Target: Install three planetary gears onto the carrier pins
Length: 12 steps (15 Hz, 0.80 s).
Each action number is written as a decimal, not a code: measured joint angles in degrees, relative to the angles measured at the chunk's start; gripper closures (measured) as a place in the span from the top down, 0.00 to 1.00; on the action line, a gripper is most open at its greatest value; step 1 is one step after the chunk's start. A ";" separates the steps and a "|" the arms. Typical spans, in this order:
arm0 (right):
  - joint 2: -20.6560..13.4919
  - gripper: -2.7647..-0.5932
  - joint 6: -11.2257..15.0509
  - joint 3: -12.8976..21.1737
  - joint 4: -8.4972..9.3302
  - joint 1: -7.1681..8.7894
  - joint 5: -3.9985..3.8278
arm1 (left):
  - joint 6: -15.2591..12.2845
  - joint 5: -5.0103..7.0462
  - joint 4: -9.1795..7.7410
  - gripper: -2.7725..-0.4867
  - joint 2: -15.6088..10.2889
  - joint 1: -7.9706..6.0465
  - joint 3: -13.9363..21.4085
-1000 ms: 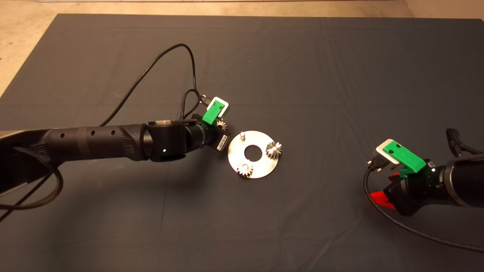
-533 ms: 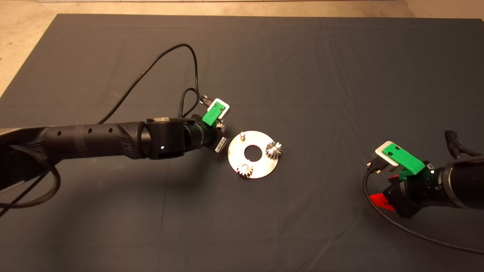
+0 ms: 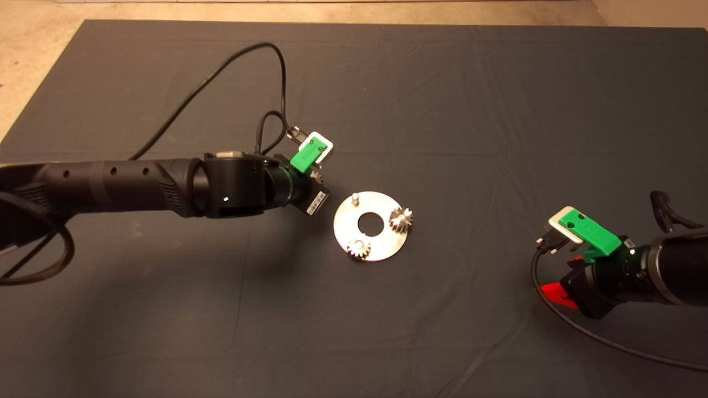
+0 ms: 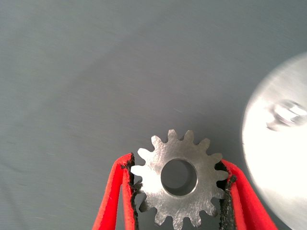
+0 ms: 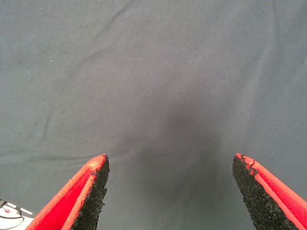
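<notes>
Steel third gear [image 4: 178, 186] sits clamped between my left gripper [image 4: 178, 201] pads, beside the disc [image 3: 381, 243]; the bare pin [image 3: 354, 197] looks blurred, so misjudging it could jam the bore. My right gripper [image 5: 170, 191] idles agape.

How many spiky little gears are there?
3. Two gears sit on the disc: one on its right side, one at its near edge. The third is in the left gripper.

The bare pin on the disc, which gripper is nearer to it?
Left. The left gripper, shut on a gear, is just beside the disc near the bare pin; the right gripper waits open, far off at the mat's lower right.
</notes>
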 joint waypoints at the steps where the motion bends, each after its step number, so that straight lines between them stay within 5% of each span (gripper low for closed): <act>1: 0.00 0.60 0.00 0.00 0.00 -0.13 0.00 | -0.01 0.08 -0.39 0.08 -0.02 0.17 0.62; 5: 0.02 0.60 0.00 0.00 0.00 -0.13 0.06 | -1.85 0.16 -0.62 0.07 0.10 0.13 5.78; 12: 0.00 0.60 0.00 0.00 0.00 -0.16 0.04 | -5.89 0.20 -0.57 0.07 1.20 0.13 6.12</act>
